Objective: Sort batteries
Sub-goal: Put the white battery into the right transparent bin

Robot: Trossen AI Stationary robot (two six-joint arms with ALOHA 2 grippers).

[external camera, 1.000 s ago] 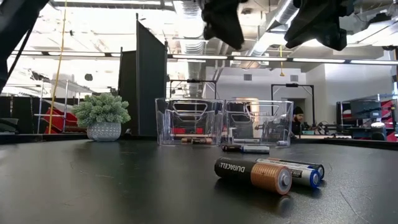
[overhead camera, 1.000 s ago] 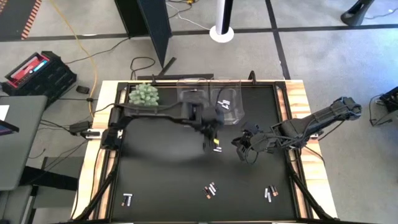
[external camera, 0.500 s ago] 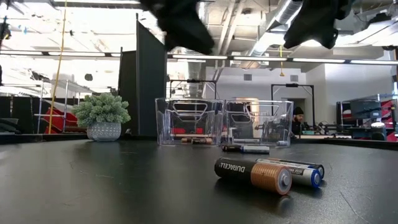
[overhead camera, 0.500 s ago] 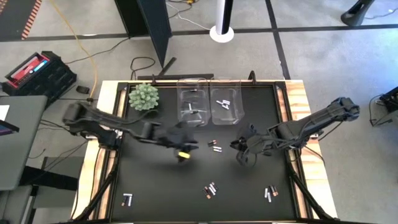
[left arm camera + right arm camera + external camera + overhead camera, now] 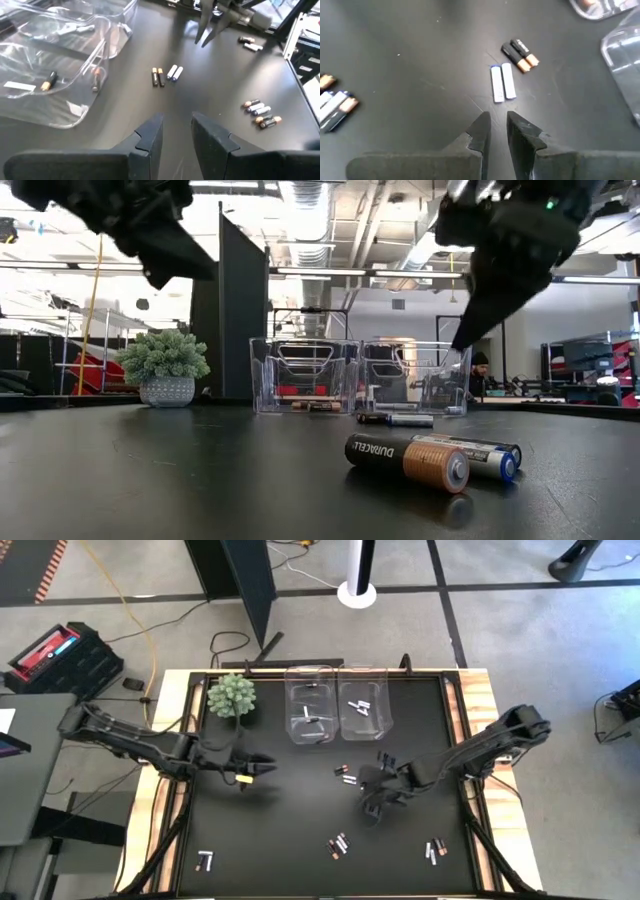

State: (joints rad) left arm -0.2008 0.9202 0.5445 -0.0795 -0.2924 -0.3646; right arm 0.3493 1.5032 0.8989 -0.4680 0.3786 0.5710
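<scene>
While your left gripper (image 5: 262, 769) has swung away from the clear bins (image 5: 335, 716), empty and parted, your right gripper (image 5: 372, 808), slightly parted, now hovers near loose batteries (image 5: 344, 775).

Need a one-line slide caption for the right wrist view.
Right gripper, open and empty, hovers above two white batteries beside two dark batteries.

Grey concrete floor (image 5: 540, 630) with dark tape lines. Black partition panel (image 5: 245, 580), white round pole base (image 5: 357, 590), red toolbox (image 5: 60, 655). Ceiling strip lights (image 5: 400, 275) and ducts overhead.
</scene>
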